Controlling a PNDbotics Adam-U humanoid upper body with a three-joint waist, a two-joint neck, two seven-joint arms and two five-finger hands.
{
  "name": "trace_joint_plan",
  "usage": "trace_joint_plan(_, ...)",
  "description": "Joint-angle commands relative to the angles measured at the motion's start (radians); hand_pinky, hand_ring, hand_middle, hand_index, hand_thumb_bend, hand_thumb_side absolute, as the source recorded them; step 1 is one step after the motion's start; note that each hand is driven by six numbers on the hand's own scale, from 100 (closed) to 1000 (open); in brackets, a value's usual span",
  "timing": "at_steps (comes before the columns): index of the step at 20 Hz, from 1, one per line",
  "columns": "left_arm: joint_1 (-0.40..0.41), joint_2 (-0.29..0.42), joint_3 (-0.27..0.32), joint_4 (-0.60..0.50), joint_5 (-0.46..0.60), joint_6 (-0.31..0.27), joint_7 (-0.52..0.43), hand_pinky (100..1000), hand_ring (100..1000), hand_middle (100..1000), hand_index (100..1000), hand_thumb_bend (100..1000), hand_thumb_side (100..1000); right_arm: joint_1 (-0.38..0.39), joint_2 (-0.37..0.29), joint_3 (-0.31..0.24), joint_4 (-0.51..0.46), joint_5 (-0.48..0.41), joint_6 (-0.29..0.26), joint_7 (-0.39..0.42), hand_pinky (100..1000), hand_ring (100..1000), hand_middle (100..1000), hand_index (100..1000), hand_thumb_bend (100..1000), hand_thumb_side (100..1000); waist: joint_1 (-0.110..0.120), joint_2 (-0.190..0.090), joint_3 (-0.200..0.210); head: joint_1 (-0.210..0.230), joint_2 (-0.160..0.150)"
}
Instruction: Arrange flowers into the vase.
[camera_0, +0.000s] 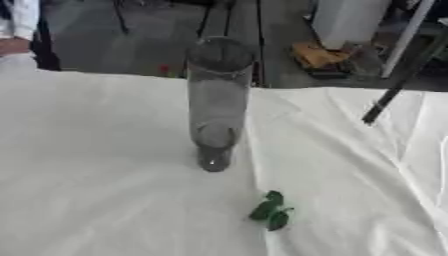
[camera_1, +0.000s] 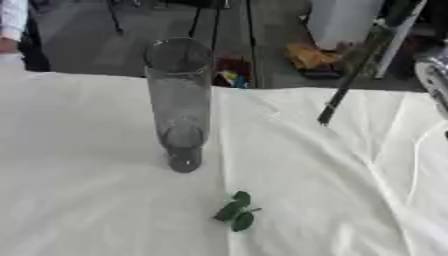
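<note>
- Nearest to you, a small sprig of dark green leaves lies flat on the desk, which is covered with a wrinkled white cloth.
- Behind it, near the middle, you see a tall clear glass vase, a cylinder standing upright on the cloth, well apart from the sprig.
- A long dark flower stem comes down slanted from the upper right; its lower end is over the cloth, to the right of the vase and not inside it.
- At the right edge a silver and black part of your right arm shows. Your right hand is closed. Your left hand is not visible, so you cannot tell whether it is released or grasping.
</note>
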Motion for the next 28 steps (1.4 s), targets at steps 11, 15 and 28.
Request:
trace_joint_plan(11, -0.029, 0.033, -0.015, -0.013, 0.001, -0.001, -0.022, 791, 872, 868, 933, 100, 1000, -0.209, -0.024, 0.033, 0.002, -0.037, 0.101, -0.064, 100, 100, 100, 100, 100, 1000, -0.044, 0.002, 0.046, -0.026, -0.028)
trace_joint_plan(15, -0.033, 0.041, -0.018, -0.013, 0.0, -0.001, -0.026, 791, 872, 869, 933, 100, 1000, -0.269, -0.015, 0.043, 0.054, -0.035, 0.095, -0.038, 100, 100, 100, 100, 100, 1000, -0.064, 0.008, 0.056, -0.033, -0.03)
trace_joint_plan(28, -0.04, 0.061, -0.023, -0.013, -0.004, -0.002, -0.031, 791, 873, 866, 933, 100, 1000, -0.389, -0.003, 0.054, 0.224, -0.1, 0.078, -0.003, 100, 100, 100, 100, 100, 1000, -0.088, 0.01, 0.068, -0.068, -0.039)
